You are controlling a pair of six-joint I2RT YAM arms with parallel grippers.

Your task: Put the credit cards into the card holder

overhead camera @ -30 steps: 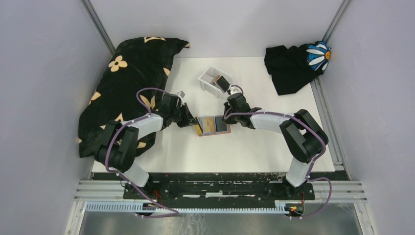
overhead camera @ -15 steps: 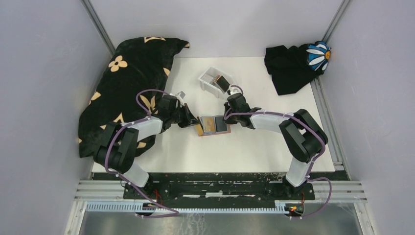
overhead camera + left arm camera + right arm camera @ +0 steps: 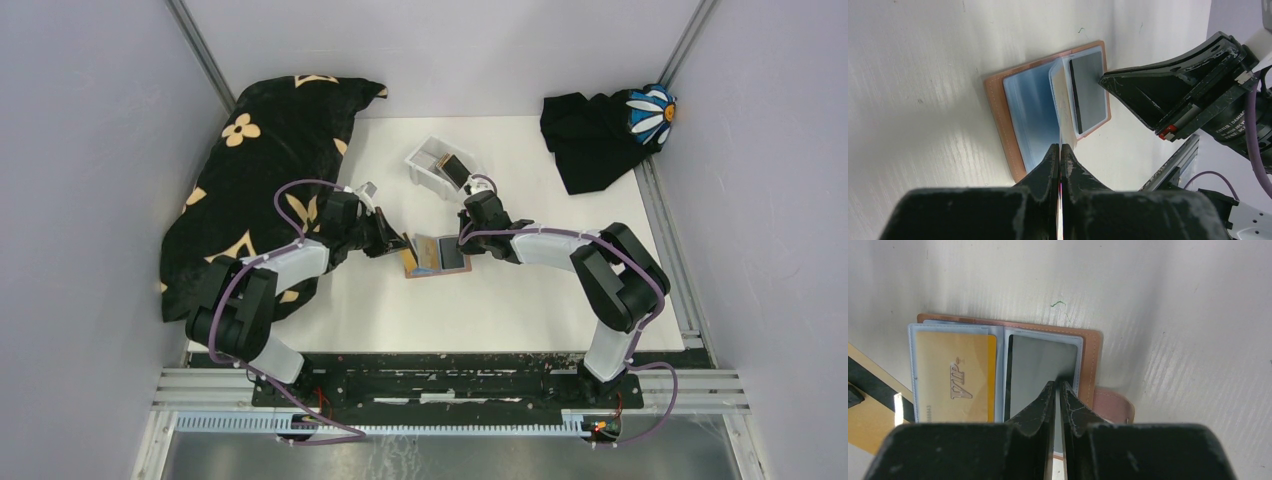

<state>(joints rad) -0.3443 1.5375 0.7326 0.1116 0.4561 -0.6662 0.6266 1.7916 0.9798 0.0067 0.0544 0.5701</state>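
open card holder (image 3: 1091, 365), gold card (image 3: 955, 375) marked VIP, right wrist only

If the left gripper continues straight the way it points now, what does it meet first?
Probably the open card holder: the left gripper, shut on a card seen edge-on, points at it. The right gripper lies farther on. Depth is unclear.
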